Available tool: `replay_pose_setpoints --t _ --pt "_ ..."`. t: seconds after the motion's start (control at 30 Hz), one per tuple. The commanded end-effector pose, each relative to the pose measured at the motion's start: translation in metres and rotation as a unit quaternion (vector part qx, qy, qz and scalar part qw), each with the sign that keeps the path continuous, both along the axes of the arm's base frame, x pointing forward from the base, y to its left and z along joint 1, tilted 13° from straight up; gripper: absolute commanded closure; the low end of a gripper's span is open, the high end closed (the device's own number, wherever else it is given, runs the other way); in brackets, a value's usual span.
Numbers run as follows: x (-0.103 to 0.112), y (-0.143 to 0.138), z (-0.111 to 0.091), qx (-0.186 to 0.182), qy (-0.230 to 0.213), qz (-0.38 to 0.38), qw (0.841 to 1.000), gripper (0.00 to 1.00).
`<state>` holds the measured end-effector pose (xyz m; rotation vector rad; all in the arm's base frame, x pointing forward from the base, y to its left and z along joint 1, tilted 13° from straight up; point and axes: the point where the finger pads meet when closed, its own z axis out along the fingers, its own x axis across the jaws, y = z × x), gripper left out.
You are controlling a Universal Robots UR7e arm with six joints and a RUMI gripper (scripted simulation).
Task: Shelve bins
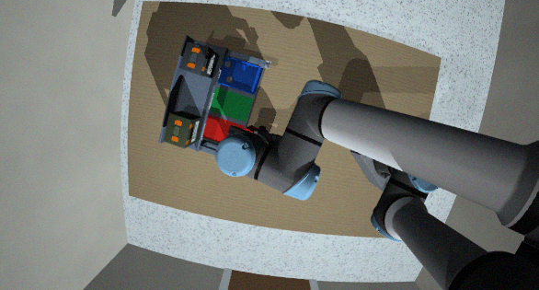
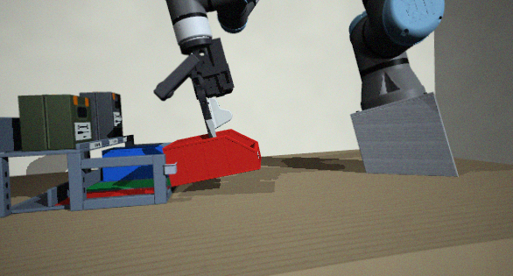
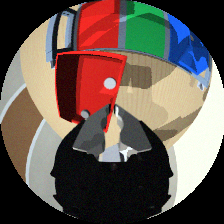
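Observation:
The red bin (image 2: 214, 159) (image 3: 92, 65) hangs tilted just outside the shelf (image 2: 75, 184), its shelf-side end lower and its open front facing away from the shelf. Two round grey parts (image 3: 110, 83) (image 3: 85, 114) lie in it. My gripper (image 2: 212, 135) (image 3: 112, 104) is shut on the top edge of one side wall of this bin. In the top view the arm hides most of the bin and the gripper. The red mark (image 1: 215, 129) (image 3: 100, 25) and the green mark (image 1: 232, 104) (image 3: 145, 35) lie bare. The blue bin (image 1: 244, 74) (image 2: 118, 173) (image 3: 186, 45) sits in the shelf with two round parts.
A dark green case (image 1: 177, 129) (image 2: 54, 123) and a grey case (image 1: 195, 57) (image 2: 101, 114) stand on the shelf's upper board (image 1: 193, 92). Side rails and a front lip bound the lower level. The robot's grey pedestal (image 2: 403, 140) stands away from the shelf.

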<state>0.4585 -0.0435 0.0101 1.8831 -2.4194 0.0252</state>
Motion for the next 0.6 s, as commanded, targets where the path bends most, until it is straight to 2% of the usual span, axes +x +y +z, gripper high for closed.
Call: replay_pose_setpoints --t 0.0,0.57 --pt "0.002 0.0 0.001 0.0 -0.001 0.0 1.0 1.0" --pt "0.013 -0.003 0.003 0.0 -0.001 0.0 1.0 1.0"
